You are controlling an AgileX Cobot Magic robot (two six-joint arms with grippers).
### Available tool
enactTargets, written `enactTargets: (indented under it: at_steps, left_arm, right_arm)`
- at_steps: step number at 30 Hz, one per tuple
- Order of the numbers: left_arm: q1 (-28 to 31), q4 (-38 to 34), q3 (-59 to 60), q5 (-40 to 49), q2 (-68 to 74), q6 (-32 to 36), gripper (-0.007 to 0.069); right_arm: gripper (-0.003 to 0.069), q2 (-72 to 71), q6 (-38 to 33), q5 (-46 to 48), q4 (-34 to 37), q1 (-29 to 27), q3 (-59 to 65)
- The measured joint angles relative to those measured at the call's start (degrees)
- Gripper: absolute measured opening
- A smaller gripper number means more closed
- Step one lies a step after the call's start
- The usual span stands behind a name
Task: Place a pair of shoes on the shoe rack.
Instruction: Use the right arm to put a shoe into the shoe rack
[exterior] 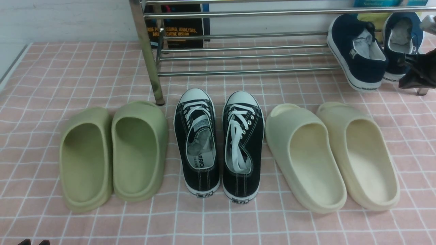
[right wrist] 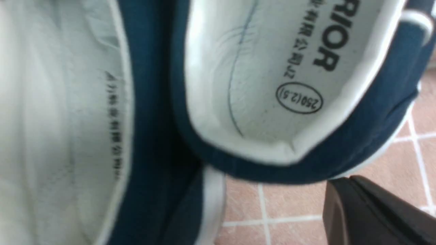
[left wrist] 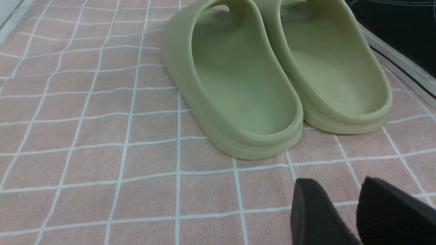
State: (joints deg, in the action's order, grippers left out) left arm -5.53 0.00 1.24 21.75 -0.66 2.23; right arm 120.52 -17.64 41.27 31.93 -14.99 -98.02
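My right claw sits at the heels of the pair of shoes; grip unreadable. Left claw parted, empty. Shoes lean toes-up on the shoe rack, heels overhanging its front bar. Risk: if I release, soles may slip off slick bars.

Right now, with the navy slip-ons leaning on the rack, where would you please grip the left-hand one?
Pinch its heel collar, one finger inside the opening and one outside, coming from the robot's side and above. The left navy slip-on leans toe-up against the shoe rack bars with its mouth facing the robot, so that thin rim is exposed.
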Motion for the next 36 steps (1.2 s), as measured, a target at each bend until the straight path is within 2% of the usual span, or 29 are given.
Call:
enactTargets:
  at_steps: [5,10,15,21,25,29,30,31,34,36]
  left_arm:
    - [0.0,0.0,0.0,0.0,0.0,0.0,0.0237]
    - [0.0,0.0,0.0,0.0,0.0,0.0,0.0237]
    - [0.0,0.0,0.0,0.0,0.0,0.0,0.0237]
    - [0.0,0.0,0.0,0.0,0.0,0.0,0.0237]
    - [0.0,0.0,0.0,0.0,0.0,0.0,0.0237]
    - [0.0,0.0,0.0,0.0,0.0,0.0,0.0237]
    - [0.0,0.0,0.0,0.0,0.0,0.0,0.0237]
    - [0.0,0.0,0.0,0.0,0.0,0.0,0.0237]
    - [0.0,0.0,0.0,0.0,0.0,0.0,0.0237]
    - [0.0,0.0,0.0,0.0,0.0,0.0,0.0237]
  right_arm:
    - [-0.0012,0.0,-1.8,0.4,-2.2,0.0,-0.4]
    - [-0.0010,-0.5,-2.0,7.0,-6.5,-0.3,-2.2]
    - [-0.0008,-3.7,-2.8,10.7,-7.5,-0.2,-5.7]
    - [0.0006,-6.2,-12.5,7.6,-6.3,3.7,-8.4]
    - [0.0089,-5.3,-16.6,3.2,-8.2,7.0,-8.4]
    - [0.0217,-4.4,-16.8,-0.7,-10.3,8.0,-8.4]
    - [0.0279,-3.7,-16.8,-2.6,-10.8,8.1,-8.4]
    - [0.0309,-3.1,-16.8,-3.5,-11.0,8.1,-8.4]
    - [0.0321,-1.6,-16.9,-4.5,-12.4,8.1,-8.4]
    - [0.0286,-1.0,-16.8,-4.0,-13.8,8.1,-8.4]
